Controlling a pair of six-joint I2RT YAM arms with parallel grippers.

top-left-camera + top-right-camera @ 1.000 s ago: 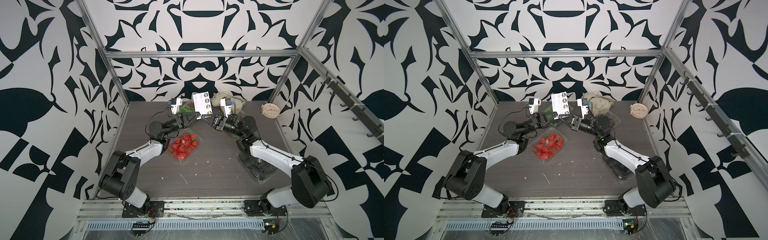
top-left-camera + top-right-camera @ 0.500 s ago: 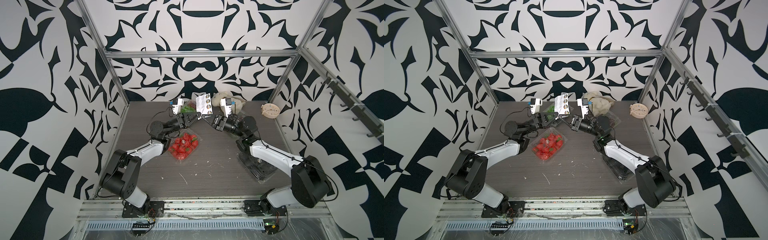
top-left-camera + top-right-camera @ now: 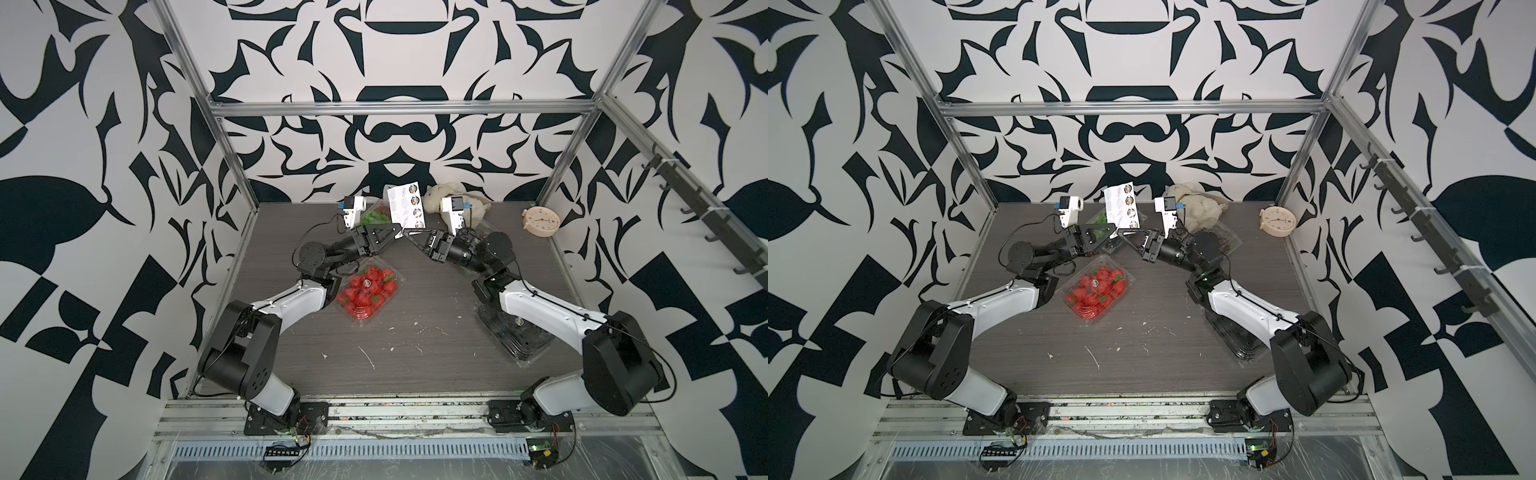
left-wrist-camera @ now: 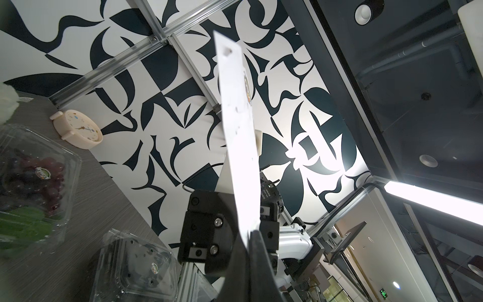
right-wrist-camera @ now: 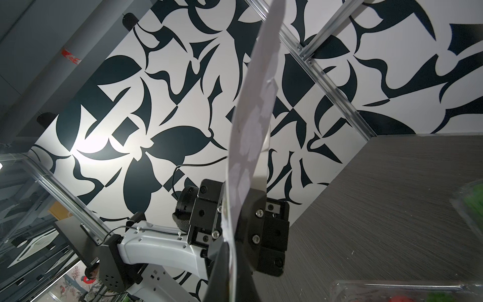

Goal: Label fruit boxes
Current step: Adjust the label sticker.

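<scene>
Still, my left gripper (image 3: pixel 394 234) and right gripper (image 3: pixel 410 236) stay clamped on the sticker sheet (image 3: pixel 404 205) at 12 o'clock; it only twisted, so labelling looks stalled. Strawberry box (image 3: pixel 368 293) sits at 9 o'clock, avocado box (image 3: pixel 519 345) at 4.

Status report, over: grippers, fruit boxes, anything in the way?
Left gripper, right gripper: both shut on upright white sticker sheet. Clear plastic punnet of red strawberries on table, untouched. No obstruction seen.

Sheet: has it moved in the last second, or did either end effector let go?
The sheet only twisted slightly, narrowing then widening again in both top views. The left end effector and right end effector stay shut on its bottom edge; the strawberry box has not moved.
</scene>
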